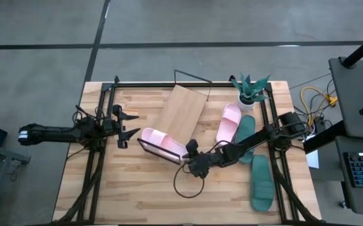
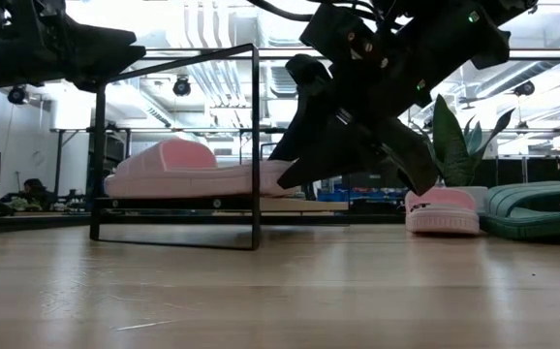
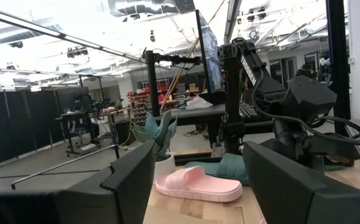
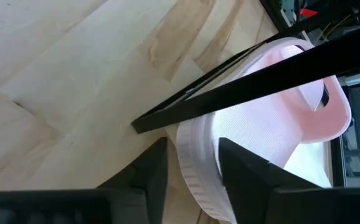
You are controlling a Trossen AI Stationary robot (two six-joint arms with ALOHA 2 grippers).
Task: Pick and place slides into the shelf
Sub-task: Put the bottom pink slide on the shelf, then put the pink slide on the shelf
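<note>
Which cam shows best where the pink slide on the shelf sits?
High view: the whole pink slide lies on the shelf at its near end, with the right gripper at its heel. Low view shows its side profile only. Right wrist view shows most of the slide, the heel close up. Left wrist view misses it.

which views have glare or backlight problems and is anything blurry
Low view: bright ceiling lights behind turn the right gripper into a near silhouette. Right wrist view: the pink slide is washed out, the fingers blurred. High view: evenly lit. Left wrist view: bright ceiling lights.
</note>
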